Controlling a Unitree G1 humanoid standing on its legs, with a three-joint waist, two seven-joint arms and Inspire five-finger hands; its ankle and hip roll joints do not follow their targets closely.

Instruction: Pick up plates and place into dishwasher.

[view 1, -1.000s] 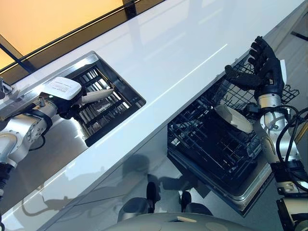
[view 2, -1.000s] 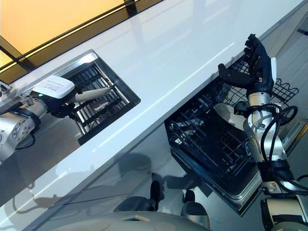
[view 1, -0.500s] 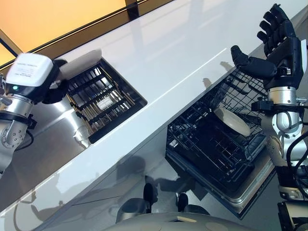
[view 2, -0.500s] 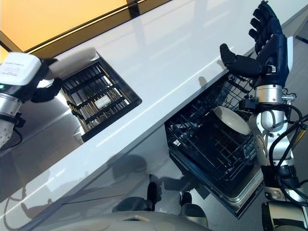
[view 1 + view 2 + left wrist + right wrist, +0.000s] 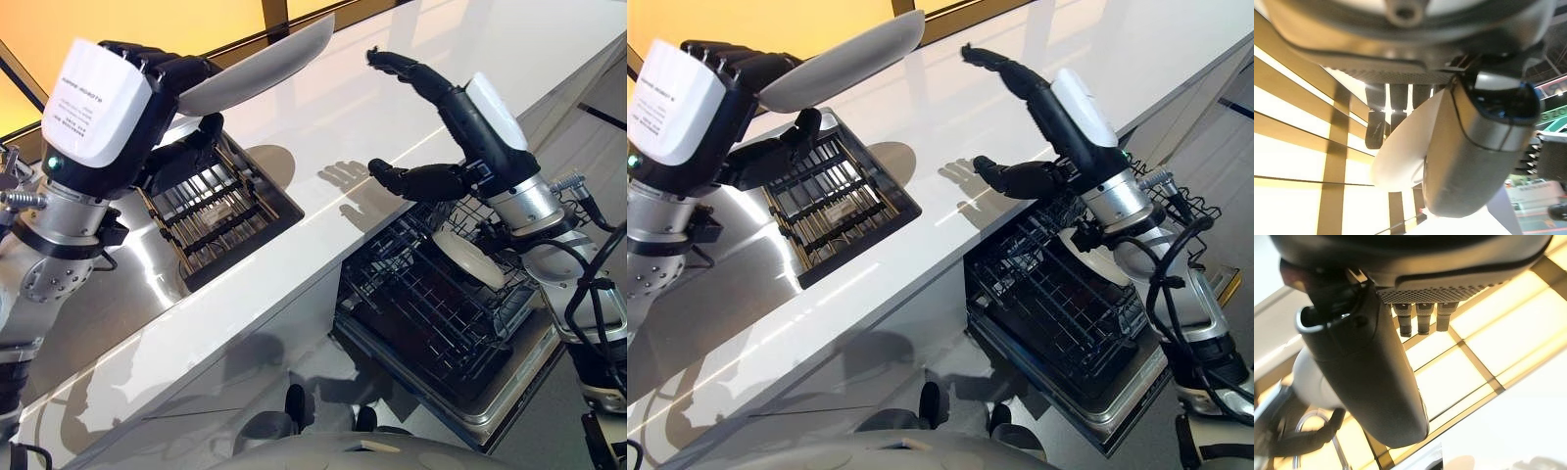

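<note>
Plate (image 5: 257, 67) number one sits in my left hand (image 5: 147, 93), up at about ten o'clock in the head view, raised above the sink (image 5: 127, 284) and the white counter (image 5: 323, 147). My fingers (image 5: 162, 61) lie curled over its upper face and the thumb (image 5: 196, 132) presses from below, so I have it pinched. It is tilted, its free rim pointing toward two o'clock. My left wrist camera shows the same: pale plate (image 5: 1410, 142) clamped between the fingers (image 5: 1376, 122) and the thumb's big dark bulk.

Below that hand, a black dish rack (image 5: 220, 201) rests inside the steel sink, at roughly nine o'clock from the picture's middle.

My right hand (image 5: 441, 127) hovers over the counter's near edge at about two o'clock, spread wide and holding nothing: fingers (image 5: 402, 67) stretched out toward the plate, thumb (image 5: 411, 179) reaching out lower, a clear gap between them. It is well apart from the plate in my left hand. My right wrist camera shows straight fingers (image 5: 1420, 318) beside the thumb.

A second plate (image 5: 468, 258) already lies in the black wire basket (image 5: 421, 313) of the open dishwasher (image 5: 490, 406), at about four o'clock, below the counter's front edge. It leans on the wires in the rack's far right part, just under my right wrist.
</note>
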